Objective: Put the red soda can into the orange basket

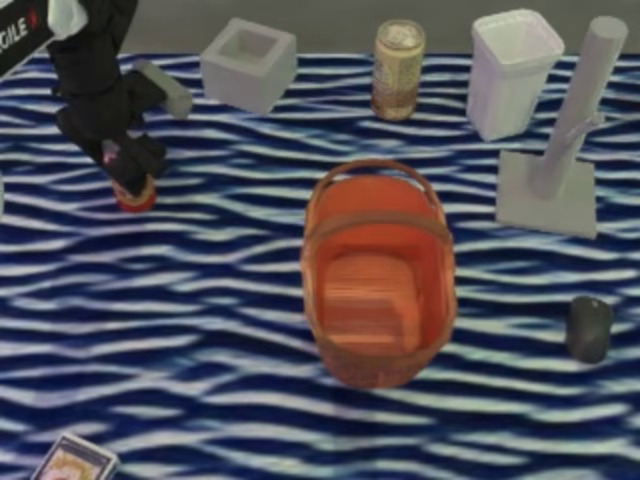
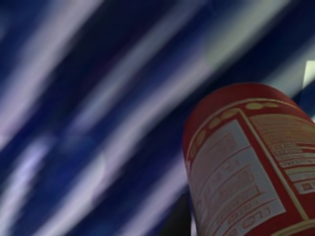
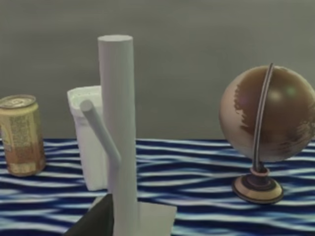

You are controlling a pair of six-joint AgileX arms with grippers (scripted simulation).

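Observation:
The red soda can (image 1: pixel 138 197) stands on the blue wavy cloth at the far left, mostly covered from above by my left gripper (image 1: pixel 130 170). The left wrist view shows the red soda can (image 2: pixel 246 167) very close, its printed label filling the frame's corner, and a dark finger (image 2: pixel 181 222) lies against its side. The gripper is shut on the can. The orange basket (image 1: pixel 435 215), oval with an arched handle, sits mid-table, well to the can's right. My right arm is outside the top view; a dark part of its gripper (image 3: pixel 93 223) shows in the right wrist view.
Along the back stand a white square container (image 1: pixel 248 62), a tan-gold can (image 1: pixel 398 70), a white bin (image 1: pixel 513 72) and a white stand (image 1: pixel 560 170). A dark mouse (image 1: pixel 590 328) lies right of the basket, a card box (image 1: pixel 75 462) at the front left. A globe (image 3: pixel 268 118) stands beyond.

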